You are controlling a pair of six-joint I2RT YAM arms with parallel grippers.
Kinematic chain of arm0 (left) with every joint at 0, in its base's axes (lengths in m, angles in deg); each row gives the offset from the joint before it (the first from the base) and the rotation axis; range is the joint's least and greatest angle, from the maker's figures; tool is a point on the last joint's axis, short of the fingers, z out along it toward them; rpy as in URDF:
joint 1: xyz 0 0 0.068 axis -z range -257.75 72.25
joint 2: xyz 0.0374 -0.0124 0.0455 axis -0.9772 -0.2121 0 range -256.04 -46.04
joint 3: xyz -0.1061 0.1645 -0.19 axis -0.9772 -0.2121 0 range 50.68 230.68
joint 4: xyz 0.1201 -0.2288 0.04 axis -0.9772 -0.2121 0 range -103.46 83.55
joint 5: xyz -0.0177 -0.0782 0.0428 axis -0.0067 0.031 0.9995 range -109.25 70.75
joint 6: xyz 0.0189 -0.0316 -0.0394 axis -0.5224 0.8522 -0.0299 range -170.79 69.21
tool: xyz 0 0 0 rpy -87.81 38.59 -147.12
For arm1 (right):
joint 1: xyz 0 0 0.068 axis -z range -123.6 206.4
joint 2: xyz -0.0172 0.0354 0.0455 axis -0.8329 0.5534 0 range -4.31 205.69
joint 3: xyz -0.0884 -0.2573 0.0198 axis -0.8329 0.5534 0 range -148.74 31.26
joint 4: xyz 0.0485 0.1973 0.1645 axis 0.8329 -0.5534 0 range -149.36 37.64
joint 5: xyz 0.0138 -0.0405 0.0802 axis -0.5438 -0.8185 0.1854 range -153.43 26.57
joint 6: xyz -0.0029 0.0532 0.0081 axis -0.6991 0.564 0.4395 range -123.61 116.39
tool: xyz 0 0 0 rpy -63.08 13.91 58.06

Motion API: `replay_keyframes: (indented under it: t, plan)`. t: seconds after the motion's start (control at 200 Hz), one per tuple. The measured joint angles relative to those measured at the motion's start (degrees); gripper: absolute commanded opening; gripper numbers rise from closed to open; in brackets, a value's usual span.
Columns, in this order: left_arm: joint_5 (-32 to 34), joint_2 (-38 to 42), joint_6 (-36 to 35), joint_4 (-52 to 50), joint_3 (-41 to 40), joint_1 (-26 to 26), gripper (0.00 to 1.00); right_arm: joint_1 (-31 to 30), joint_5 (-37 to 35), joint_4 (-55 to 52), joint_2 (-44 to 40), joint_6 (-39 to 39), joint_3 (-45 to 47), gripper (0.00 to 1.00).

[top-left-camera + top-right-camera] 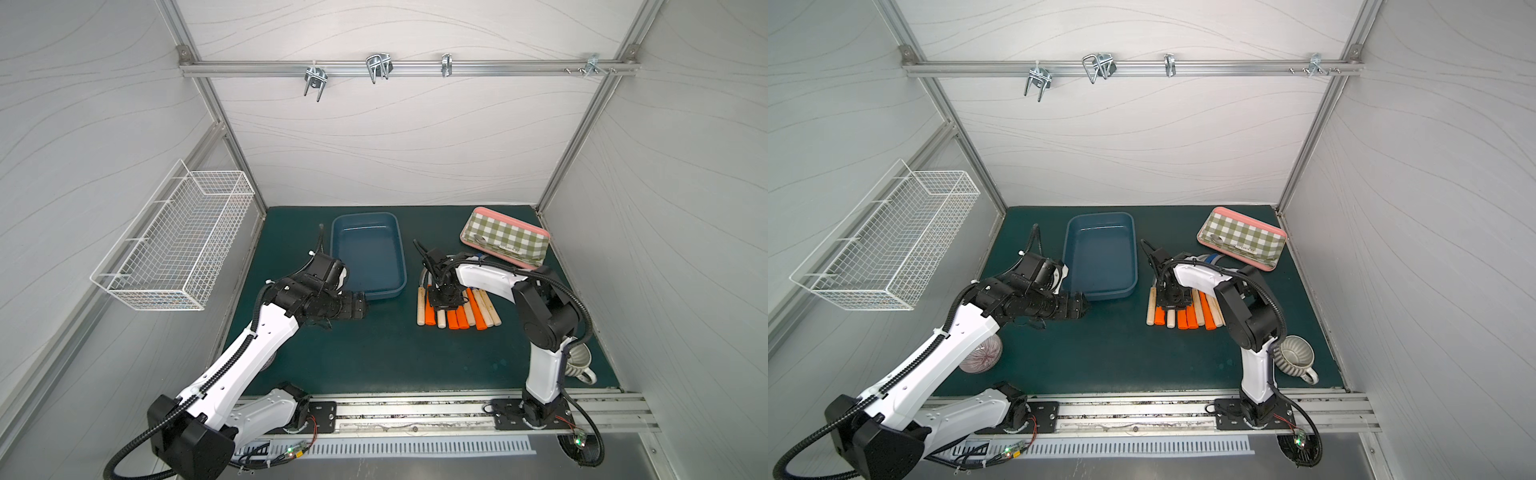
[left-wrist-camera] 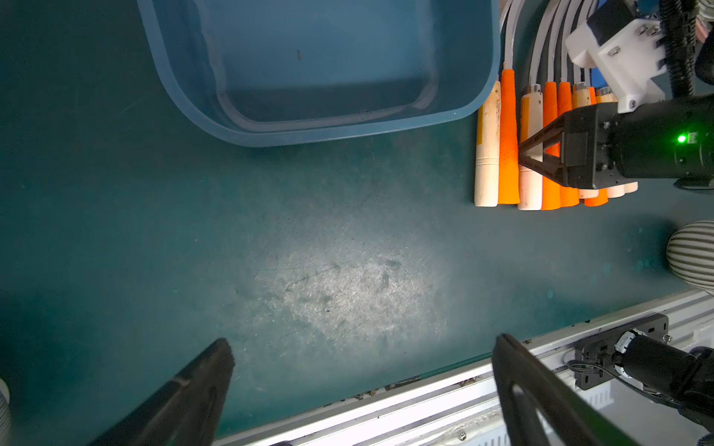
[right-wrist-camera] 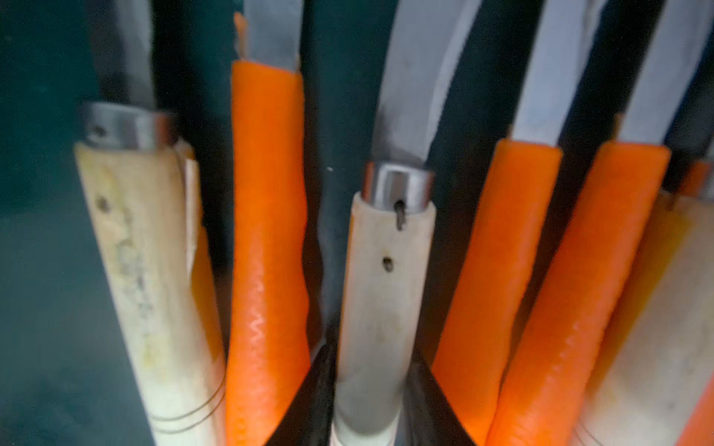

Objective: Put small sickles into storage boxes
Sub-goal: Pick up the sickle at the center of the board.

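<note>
Right gripper clamps one pale wooden sickle handle in the sickle row at the blue tub's four o'clock. Left gripper hangs wide open at its six o'clock.

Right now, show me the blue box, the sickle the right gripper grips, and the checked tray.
blue box (image 1: 368,253): in a top view, bare floor.
gripped sickle (image 3: 380,309): right wrist view, wooden handle.
checked tray (image 1: 512,232): in a top view, checked surface.
</note>
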Motion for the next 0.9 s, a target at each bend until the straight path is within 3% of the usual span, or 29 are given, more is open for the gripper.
replay_keyframes:
  t: [0.315, 0.9]
  plan:
    - [-0.5, -0.9, -0.1, 0.0, 1.1, 0.0, 0.99, 0.3, 0.0, 0.1, 0.0, 0.1, 0.1, 0.00]
    - [-1.9, -4.2, -1.1, 0.0, 5.1, 0.0, 0.99, 1.9, 0.5, -3.8, -1.7, -2.5, -1.3, 0.00]
